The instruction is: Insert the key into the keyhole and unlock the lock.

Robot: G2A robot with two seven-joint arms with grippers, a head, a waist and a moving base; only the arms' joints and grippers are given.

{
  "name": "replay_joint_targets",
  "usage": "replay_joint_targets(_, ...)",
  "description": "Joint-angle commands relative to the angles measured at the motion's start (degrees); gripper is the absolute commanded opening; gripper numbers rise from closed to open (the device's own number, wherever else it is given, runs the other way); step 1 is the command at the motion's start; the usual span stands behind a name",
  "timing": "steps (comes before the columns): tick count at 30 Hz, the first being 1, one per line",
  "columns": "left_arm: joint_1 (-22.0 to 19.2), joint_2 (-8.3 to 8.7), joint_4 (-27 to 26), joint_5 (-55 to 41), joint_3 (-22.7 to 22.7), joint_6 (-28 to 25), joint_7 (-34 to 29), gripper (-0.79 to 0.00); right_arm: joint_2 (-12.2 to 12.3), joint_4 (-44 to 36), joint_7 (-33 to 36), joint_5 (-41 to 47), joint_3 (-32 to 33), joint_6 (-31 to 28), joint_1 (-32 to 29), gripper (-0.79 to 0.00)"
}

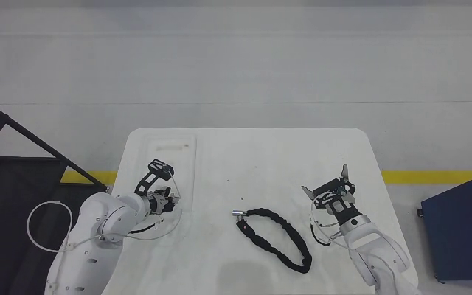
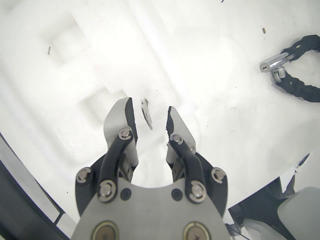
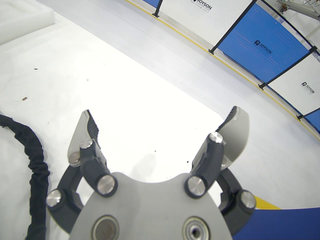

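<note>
two claws in play: the left claw (image 2: 150, 112) hangs half open around the small metal key (image 2: 147, 117), which lies between its fingers, gripped by neither, at 9 o'clock from the lock (image 2: 271, 64); the lock's black chain (image 1: 276, 237) trails toward 5 o'clock across the tabletop (image 1: 295, 158); the right claw (image 3: 162, 118), at 3 o'clock, is spread wide and empty

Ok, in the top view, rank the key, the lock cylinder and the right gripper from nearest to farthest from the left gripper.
1. Key: lying ungripped between the left gripper's open fingers, on the left side.
2. Lock cylinder: in the middle, at the end of the chain.
3. Right gripper: open, far over on the right side.
</note>
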Motion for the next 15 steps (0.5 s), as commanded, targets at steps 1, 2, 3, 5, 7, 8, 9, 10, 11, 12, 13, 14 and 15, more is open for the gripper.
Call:
replay_joint_targets(1,0.1,0.08,-0.1,-0.1,0.0,0.0,0.0,-0.548,0.0,0.0,0.0,0.0,0.0,0.0,0.0,0.000)
replay_joint_targets(2,0.1,0.12,-0.2,-0.2,0.0,-0.1,-0.1,-0.576,0.0,0.0,0.0,0.0,0.0,0.0,0.0,0.000)
replay_joint_targets(3,0.2,0.17,-0.4,-0.3,0.0,-0.1,-0.1,-0.591,0.0,0.0,0.0,0.0,0.0,0.0,0.0,0.000)
replay_joint_targets(5,0.3,0.27,-0.5,-0.3,-0.1,-0.2,-0.2,-0.591,0.0,0.0,0.0,0.0,0.0,0.0,0.0,0.000)
replay_joint_targets(7,0.3,0.36,-0.4,-0.2,-0.2,-0.1,-0.1,-0.613,0.0,0.0,0.0,0.0,0.0,0.0,0.0,0.000)
replay_joint_targets(8,0.2,0.40,-0.2,-0.1,-0.1,0.0,-0.1,-0.625,0.0,0.0,0.0,0.0,0.0,0.0,0.0,0.000)
replay_joint_targets(9,0.1,0.42,-0.1,-0.1,-0.1,0.1,0.0,-0.634,0.0,0.0,0.0,0.0,0.0,0.0,0.0,0.000)
replay_joint_targets(10,0.0,0.46,0.1,0.1,0.1,0.1,0.0,-0.640,0.0,0.0,0.0,0.0,0.0,0.0,0.0,0.000)
replay_joint_targets(11,-0.1,0.48,0.4,0.1,0.2,0.2,0.1,-0.643,0.0,0.0,0.0,0.0,0.0,0.0,0.0,0.000)
replay_joint_targets(12,-0.2,0.50,0.5,0.2,0.3,0.2,0.1,-0.640,0.0,0.0,0.0,0.0,0.0,0.0,0.0,0.000)
replay_joint_targets(13,-0.3,0.54,0.7,0.5,0.5,0.2,0.1,-0.637,0.0,0.0,0.0,0.0,0.0,0.0,0.0,0.000)
replay_joint_targets(14,-0.4,0.56,0.8,0.7,0.7,0.2,0.3,-0.634,0.0,0.0,0.0,0.0,0.0,0.0,0.0,0.000)
replay_joint_targets(15,-0.4,0.58,0.9,0.8,0.9,0.2,0.3,-0.634,0.0,0.0,0.0,0.0,0.0,0.0,0.0,0.000)
